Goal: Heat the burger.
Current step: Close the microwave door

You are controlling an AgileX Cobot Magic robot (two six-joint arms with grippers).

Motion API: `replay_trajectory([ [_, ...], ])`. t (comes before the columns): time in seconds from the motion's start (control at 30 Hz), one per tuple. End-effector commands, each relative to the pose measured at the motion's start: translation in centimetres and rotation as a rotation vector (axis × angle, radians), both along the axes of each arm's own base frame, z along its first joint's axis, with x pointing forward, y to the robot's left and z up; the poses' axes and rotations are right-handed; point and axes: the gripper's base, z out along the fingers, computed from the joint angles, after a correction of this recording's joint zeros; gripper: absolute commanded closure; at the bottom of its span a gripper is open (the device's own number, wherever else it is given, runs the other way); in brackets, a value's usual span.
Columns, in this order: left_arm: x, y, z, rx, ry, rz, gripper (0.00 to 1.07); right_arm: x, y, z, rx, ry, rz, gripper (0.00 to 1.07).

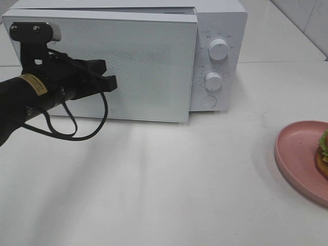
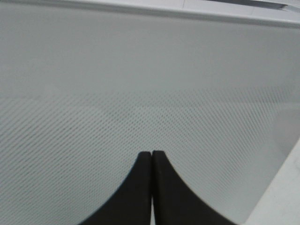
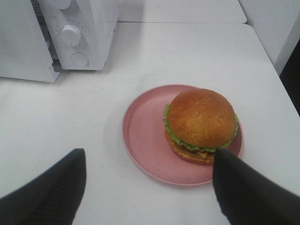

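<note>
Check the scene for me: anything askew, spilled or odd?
Nothing spilled or damaged. The burger sits off-centre on the pink plate, toward one rim. The microwave door stands slightly ajar, with the left gripper shut in front of it.

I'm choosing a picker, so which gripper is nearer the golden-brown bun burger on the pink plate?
Right. The right gripper hangs open by the burger; the left gripper, shut, is at the white microwave door.

microwave door (image 1: 143,66): dotted mesh, matt | burger (image 3: 201,124): bun glossy | plate (image 3: 145,140): smooth matt pink
</note>
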Motion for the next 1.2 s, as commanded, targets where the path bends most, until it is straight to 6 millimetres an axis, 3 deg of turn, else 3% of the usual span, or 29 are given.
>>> replay_trajectory([
  [0.03,0.6,-1.1,0.1,0.002,0.005,-0.002,1.07,-0.4,0.0,-0.1,-0.008,-0.028,-0.003,0.33],
  [0.1,1.4,-2.7,0.2,0.016,0.002,0.003,1.07,-0.4,0.0,-0.1,-0.008,-0.028,-0.003,0.33],
  [0.2,1.7,-3.1,0.3,0.016,0.000,0.006,1.07,-0.4,0.0,-0.1,-0.008,-0.028,-0.003,0.33],
  [0.37,3.6,-5.3,0.4,0.006,0.016,0.003,1.07,-0.4,0.0,-0.1,-0.008,-0.028,-0.003,0.33],
  [0.97,7.6,-7.8,1.4,-0.068,-0.018,0.040,1.07,-0.4,0.0,-0.1,-0.008,-0.028,-0.003,0.33],
  [1.2,7.5,-8.4,1.7,-0.044,0.003,0.012,1.07,-0.4,0.0,-0.1,-0.008,-0.028,-0.003,0.33],
])
